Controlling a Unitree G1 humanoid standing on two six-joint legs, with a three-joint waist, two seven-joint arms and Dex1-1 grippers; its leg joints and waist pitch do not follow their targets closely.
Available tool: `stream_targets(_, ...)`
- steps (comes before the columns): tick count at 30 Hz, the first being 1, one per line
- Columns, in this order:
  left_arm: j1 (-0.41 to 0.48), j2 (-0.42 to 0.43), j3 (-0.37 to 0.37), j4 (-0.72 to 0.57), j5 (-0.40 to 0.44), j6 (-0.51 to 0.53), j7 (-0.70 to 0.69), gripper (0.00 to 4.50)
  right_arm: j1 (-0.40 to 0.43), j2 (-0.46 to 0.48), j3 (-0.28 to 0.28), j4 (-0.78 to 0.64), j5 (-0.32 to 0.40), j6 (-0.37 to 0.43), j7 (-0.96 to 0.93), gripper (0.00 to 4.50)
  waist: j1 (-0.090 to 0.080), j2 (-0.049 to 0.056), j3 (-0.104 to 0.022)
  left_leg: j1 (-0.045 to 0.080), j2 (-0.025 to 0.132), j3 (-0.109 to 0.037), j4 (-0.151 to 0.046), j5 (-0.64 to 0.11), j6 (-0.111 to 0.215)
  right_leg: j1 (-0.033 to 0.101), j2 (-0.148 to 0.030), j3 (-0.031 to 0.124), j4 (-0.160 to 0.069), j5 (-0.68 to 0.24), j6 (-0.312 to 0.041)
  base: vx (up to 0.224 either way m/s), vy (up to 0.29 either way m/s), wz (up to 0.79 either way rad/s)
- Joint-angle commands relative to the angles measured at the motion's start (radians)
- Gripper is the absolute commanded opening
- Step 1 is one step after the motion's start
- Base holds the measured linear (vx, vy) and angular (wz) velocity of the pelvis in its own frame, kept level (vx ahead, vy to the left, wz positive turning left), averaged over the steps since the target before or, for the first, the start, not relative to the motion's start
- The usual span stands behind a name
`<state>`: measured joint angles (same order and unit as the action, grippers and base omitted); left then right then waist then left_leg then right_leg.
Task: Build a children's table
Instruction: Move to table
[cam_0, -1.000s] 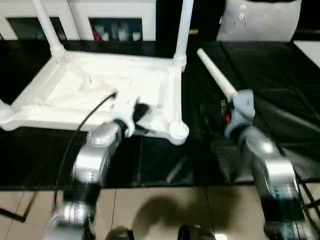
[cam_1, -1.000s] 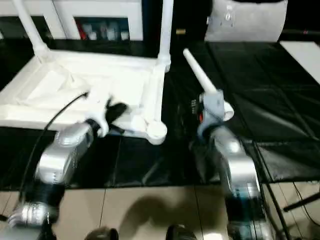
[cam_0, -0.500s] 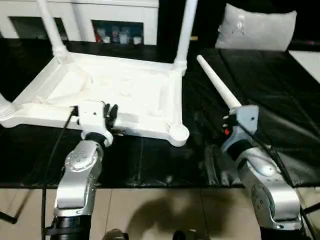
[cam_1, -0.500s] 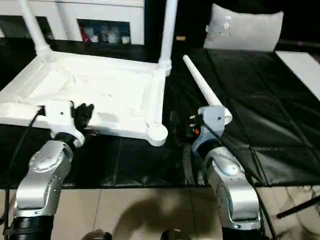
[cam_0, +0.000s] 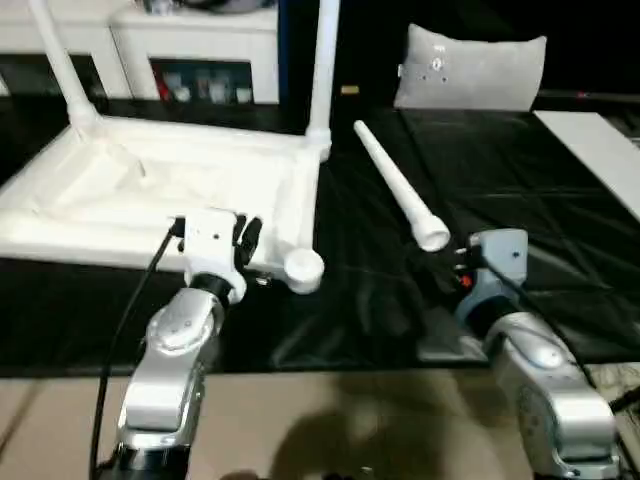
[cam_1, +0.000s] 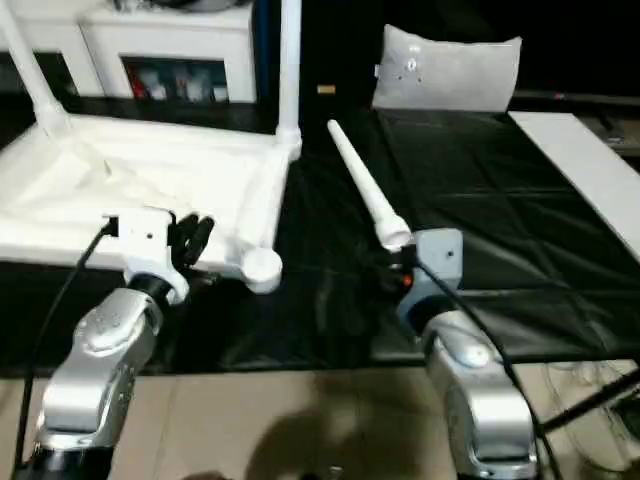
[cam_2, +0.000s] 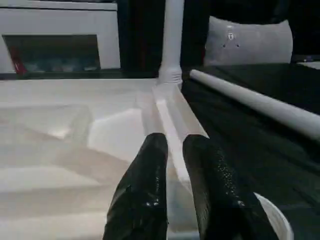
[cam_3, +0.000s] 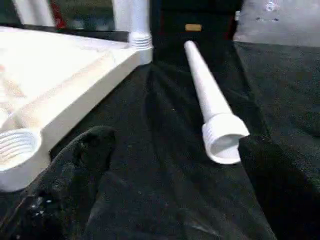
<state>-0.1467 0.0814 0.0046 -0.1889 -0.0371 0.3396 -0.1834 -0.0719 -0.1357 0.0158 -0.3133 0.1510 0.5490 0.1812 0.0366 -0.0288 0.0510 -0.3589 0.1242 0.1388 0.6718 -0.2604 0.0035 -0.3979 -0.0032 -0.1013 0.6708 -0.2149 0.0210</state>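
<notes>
Black table cover (cam_0: 520, 200), upturned table top (cam_0: 150, 190), loose leg (cam_0: 395, 190)

Dim, soft-focus scene; overhead light glares off the white table top (cam_0: 150, 190), washing out its ribs; near fingers (cam_2: 145, 200) blur.

Grey cushion (cam_0: 470, 68), white cabinet (cam_0: 170, 50), black cover (cam_0: 520, 200)

Left arm (cam_0: 170, 350) reaches forward, its gripper (cam_2: 172, 150) over the near edge of the upturned table top (cam_0: 150, 185), fingers nearly together with a thin gap. Right arm (cam_0: 545, 390) bent, its gripper (cam_3: 165, 165) low, just short of the loose leg's (cam_0: 395, 190) threaded end, fingers spread wide, gripping nothing.
</notes>
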Motion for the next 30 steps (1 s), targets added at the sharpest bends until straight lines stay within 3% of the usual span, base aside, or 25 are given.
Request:
stream_targets(1, 0.001, -0.01, 0.017, -0.025, -0.013, -0.003, 0.004, 1.2, -0.007, -0.006, -0.007, 0.002, -0.011, 0.009, -0.005, 4.5, 0.007, -0.032, -0.03, 0.036, 0.051, 0.001, -0.053, -0.415, 0.042, 0.02, -0.173, 0.157, -0.12, -0.491, 0.008, -0.014, -0.14, 0.11)
stream_targets(2, 0.001, -0.01, 0.019, -0.025, -0.014, 0.004, 0.01, 1.2, -0.008, -0.003, -0.011, 0.004, -0.004, 0.01, -0.004, 4.5, 0.023, -0.046, -0.025, 0.025, 0.035, -0.005, 0.011, -0.257, 0.011, 0.041, -0.226, 0.168, -0.189, -0.826, 0.091, -0.014, -0.14, 0.11)
stream_targets(3, 0.001, -0.01, 0.019, -0.025, -0.014, 0.004, 0.01, 1.27, -0.008, -0.003, -0.011, 0.004, -0.004, 0.01, -0.004, 4.5, 0.036, -0.028, -0.011, 0.043, 0.031, -0.003, 0.078, -0.136, -0.002, 0.001, -0.246, 0.184, -0.236, -1.096, 0.103, -0.079, -0.128, -0.14)
stream_targets(4, 0.001, -0.003, 0.016, -0.019, -0.002, 0.018, 0.016, 1.46, -0.008, 0.005, -0.023, 0.005, 0.019, 0.011, 0.005, 4.5, 0.033, -0.032, -0.018, 0.002, -0.006, -0.014, 0.099, -0.121, 0.0, 0.059, -0.202, 0.173, -0.217, -1.202, 0.097, -0.048, -0.056, -0.07)
stream_targets(5, 0.004, -0.001, 0.013, -0.013, -0.003, 0.034, 0.02, 1.55, -0.011, 0.004, -0.027, 0.007, 0.04, 0.015, 0.019, 4.5, 0.032, -0.036, -0.007, 0.018, 0.002, -0.016, 0.086, -0.161, 0.004, 0.054, -0.199, 0.161, -0.224, -1.182, 0.078, -0.048, -0.056, -0.07)
stream_targets(7, 0.005, -0.002, 0.013, -0.011, -0.012, 0.032, 0.02, 1.75, -0.012, -0.007, -0.014, 0.006, 0.036, 0.008, 0.032, 4.5, 0.01, -0.011, -0.01, 0.126, 0.019, -0.012, -0.026, -0.286, 0.031, 0.058, -0.126, 0.076, -0.221, -0.968, 0.005, -0.025, 0.006, 0.05)
stream_targets(8, 0.005, -0.002, 0.013, -0.01, -0.015, 0.029, 0.018, 1.75, -0.013, -0.01, -0.008, 0.006, 0.033, 0.005, 0.037, 4.5, 0.002, 0.0, -0.01, 0.15, 0.066, -0.041, -0.083, -0.373, 0.031, 0.046, -0.101, 0.044, -0.193, -0.837, -0.014, -0.051, 0.011, 0.09)
stream_targets(9, 0.008, 0.0, 0.009, -0.01, -0.014, 0.022, 0.013, 1.89, -0.014, -0.018, 0.004, 0.007, 0.03, 0.001, 0.05, 4.5, -0.034, 0.025, -0.01, 0.168, 0.206, -0.115, -0.196, -0.646, 0.03, 0.044, -0.095, 0.0, -0.062, -0.514, -0.044, -0.07, 0.027, 0.02)
stream_targets(10, 0.009, 0.0, 0.008, -0.013, -0.016, 0.025, 0.011, 2.05, -0.015, -0.02, 0.007, 0.008, 0.028, -0.001, 0.052, 4.5, -0.05, 0.031, -0.017, 0.158, 0.22, -0.134, -0.245, -0.782, 0.003, 0.035, -0.091, -0.003, 0.039, -0.169, -0.061, 0.0, 0.0, 0.0)
stream_targets(12, 0.009, -0.005, 0.011, -0.016, -0.015, 0.037, 0.014, 2.11, -0.018, -0.02, 0.008, 0.013, 0.027, 0.001, 0.054, 4.5, -0.053, 0.028, -0.002, 0.146, 0.172, -0.079, -0.252, -0.83, 0.017, 0.035, -0.102, 0.012, 0.03, -0.089, -0.093, 0.0, 0.0, 0.0)
stream_targets(13, 0.009, -0.007, 0.013, -0.018, -0.015, 0.042, 0.017, 2.19, -0.019, -0.019, 0.008, 0.016, 0.028, 0.003, 0.056, 4.5, -0.059, 0.005, -0.013, 0.139, 0.1, -0.052, -0.204, -0.74, 0.019, 0.07, -0.12, 0.043, -0.05, -0.223, -0.095, 0.06, -0.045, -0.1)
stream_targets(14, 0.007, -0.006, 0.016, -0.017, -0.004, 0.048, 0.031, 2.28, -0.022, -0.019, 0.009, 0.019, 0.028, 0.001, 0.057, 4.5, -0.031, -0.027, -0.029, 0.049, 0.035, -0.017, -0.094, -0.437, 0.035, 0.162, -0.197, 0.116, -0.156, -0.615, -0.081, 0.06, -0.045, -0.1)
stream_targets(15, 0.006, -0.004, 0.018, -0.017, -0.001, 0.047, 0.037, 2.38, -0.024, -0.019, 0.01, 0.02, 0.031, 0.002, 0.058, 4.5, 0.002, -0.028, -0.036, 0.041, 0.01, -0.007, -0.017, -0.274, 0.054, 0.176, -0.242, 0.167, -0.204, -0.784, -0.086, 0.056, -0.059, -0.08)
stream_targets(16, 0.004, -0.004, 0.021, -0.016, -0.006, 0.047, 0.037, 2.46, -0.026, -0.019, 0.01, 0.021, 0.033, 0.005, 0.058, 4.5, 0.021, -0.042, -0.051, -0.004, 0.017, -0.031, 0.054, -0.106, 0.072, 0.211, -0.271, 0.221, -0.208, -0.811, -0.165, 0.097, -0.038, 0.04)
stream_targets(19, 0.0, 0.001, 0.023, -0.013, -0.009, 0.046, 0.036, 2.46, -0.032, -0.021, 0.014, 0.026, 0.035, 0.001, 0.063, 4.5, 0.036, -0.025, -0.054, -0.063, 0.027, -0.047, 0.034, 0.088, 0.04, 0.219, -0.204, 0.156, -0.178, -0.428, -0.305, 0.119, -0.017, 0.04)
stream_targets(20, 0.0, 0.002, 0.022, -0.013, -0.009, 0.046, 0.035, 2.46, -0.033, -0.022, 0.014, 0.027, 0.036, 0.001, 0.064, 4.5, 0.031, 0.005, -0.047, -0.053, 0.043, -0.039, -0.05, 0.17, 0.048, 0.194, -0.146, 0.083, -0.17, -0.352, -0.306, 0.13, 0.001, 0.04)
stream_targets(21, 0.001, 0.004, 0.02, -0.015, -0.01, 0.045, 0.036, 2.46, -0.033, -0.022, 0.014, 0.028, 0.036, 0.0, 0.064, 4.5, 0.015, 0.059, -0.046, 0.023, 0.083, -0.065, -0.139, 0.061, 0.047, 0.152, -0.068, 0.014, -0.137, -0.322, -0.213, 0.169, 0.057, -0.04)
stream_targets(22, 0.002, 0.005, 0.018, -0.016, -0.011, 0.045, 0.036, 2.46, -0.034, -0.022, 0.013, 0.028, 0.037, -0.001, 0.065, 4.5, -0.041, 0.068, -0.064, 0.139, 0.168, -0.172, -0.161, -0.042, 0.17, 0.042, -0.041, 0.009, 0.007, -0.24, -0.129, 0.206, 0.059, 0.04)
stream_targets(23, 0.001, 0.006, 0.017, -0.016, -0.01, 0.046, 0.036, 2.46, -0.035, -0.024, 0.015, 0.028, 0.037, 0.0, 0.068, 4.5, -0.039, 0.059, -0.077, 0.168, 0.19, -0.196, -0.148, -0.055, 0.233, 0.01, -0.053, 0.023, 0.038, -0.215, -0.096, 0.206, 0.059, 0.04)
stream_targets(25, 0.001, 0.005, 0.017, -0.018, -0.008, 0.045, 0.032, 2.46, -0.036, -0.03, 0.02, 0.027, 0.038, 0.006, 0.077, 4.5, -0.041, 0.04, -0.067, 0.144, 0.177, -0.164, -0.138, 0.058, 0.382, -0.047, -0.077, 0.039, 0.076, -0.103, 0.014, 0.163, 0.015, 0.06)
stream_targets(26, 0.001, 0.005, 0.017, -0.019, -0.009, 0.045, 0.032, 2.46, -0.037, -0.03, 0.021, 0.027, 0.039, 0.008, 0.078, 4.5, -0.041, 0.034, -0.064, 0.132, 0.168, -0.141, -0.147, 0.058, 0.394, -0.05, -0.078, 0.04, 0.075, -0.071, 0.019, 0.144, 0.009, 0.03)
stream_targets(27, 0.0, 0.009, 0.014, -0.021, -0.005, 0.052, 0.03, 2.46, -0.039, -0.032, 0.021, 0.027, 0.039, 0.013, 0.077, 4.5, -0.043, 0.007, -0.059, 0.113, 0.131, -0.099, -0.147, 0.023, 0.382, -0.039, -0.093, 0.063, 0.013, 0.011, -0.016, 0.125, -0.039, 0.04)
stream_targets(28, -0.001, 0.015, 0.009, -0.022, -0.002, 0.058, 0.028, 2.46, -0.042, -0.023, 0.011, 0.03, 0.045, 0.016, 0.066, 4.5, -0.035, -0.041, -0.053, 0.051, 0.042, -0.032, -0.12, -0.133, 0.285, 0.033, -0.123, 0.113, -0.091, -0.002, -0.058, 0.101, -0.104, 0.04)
stream_targets(29, -0.001, 0.02, 0.005, -0.022, 0.001, 0.064, 0.028, 2.46, -0.046, -0.021, 0.004, 0.031, 0.048, 0.025, 0.059, 4.5, 0.013, -0.068, -0.064, -0.008, -0.03, -0.017, 0.019, -0.148, 0.183, 0.133, -0.209, 0.217, -0.175, -0.401, -0.058, 0.101, -0.104, 0.04)
stream_targets(30, -0.001, 0.022, 0.004, -0.022, 0.002, 0.066, 0.027, 2.46, -0.05, -0.027, 0.006, 0.031, 0.042, 0.034, 0.057, 4.5, 0.02, -0.063, -0.069, -0.031, -0.014, -0.04, 0.043, -0.082, 0.137, 0.162, -0.244, 0.228, -0.174, -0.478, -0.096, 0.095, -0.109, -0.05)
